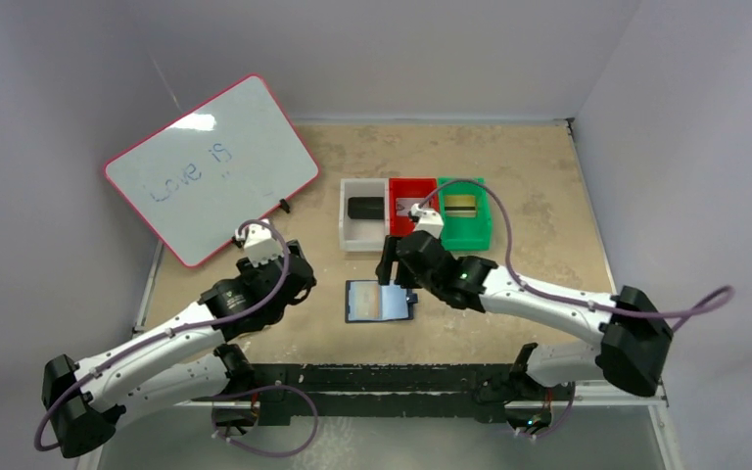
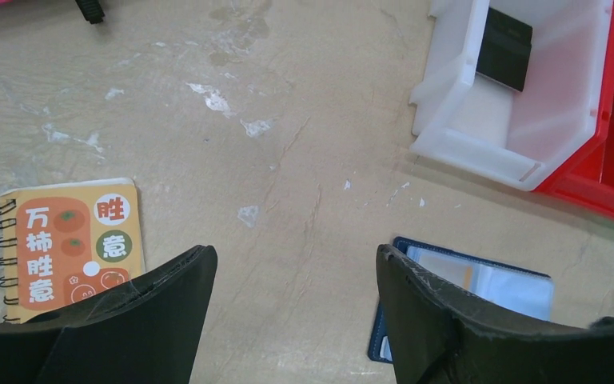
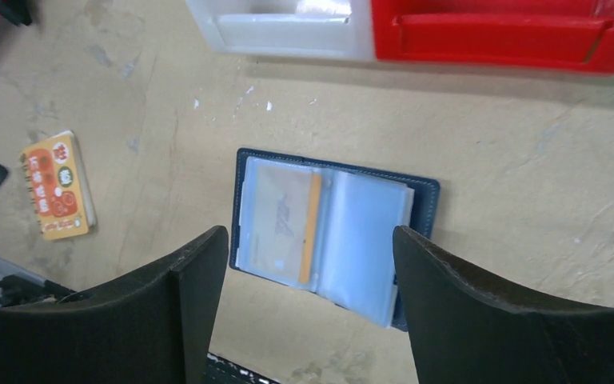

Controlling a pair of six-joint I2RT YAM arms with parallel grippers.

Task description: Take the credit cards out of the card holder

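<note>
A small navy-blue bifold card holder was laid open and flat on the worn tan tabletop, near its front edge and in front of the bins. Its clear plastic sleeves were lying on the two open halves. In the left-hand sleeve a thin pale rectangular card with an orange strip along one side was seen, tucked inside the holder. Whether further cards were held in the other sleeves could not be told.

The right gripper was held above the card holder with its two dark fingers spread wide, one over each side of it; nothing was gripped between them. The left gripper was likewise held spread apart and empty above bare tabletop, with the card holder just beside its right finger and a small orange spiral-bound notepad near its left finger.

Behind the holder, a white plastic bin, a red plastic bin and a green plastic bin were set side by side, touching. A flat black rectangular piece was lying in the white one. A pink-edged whiteboard with handwriting on it was propped at the far left.
</note>
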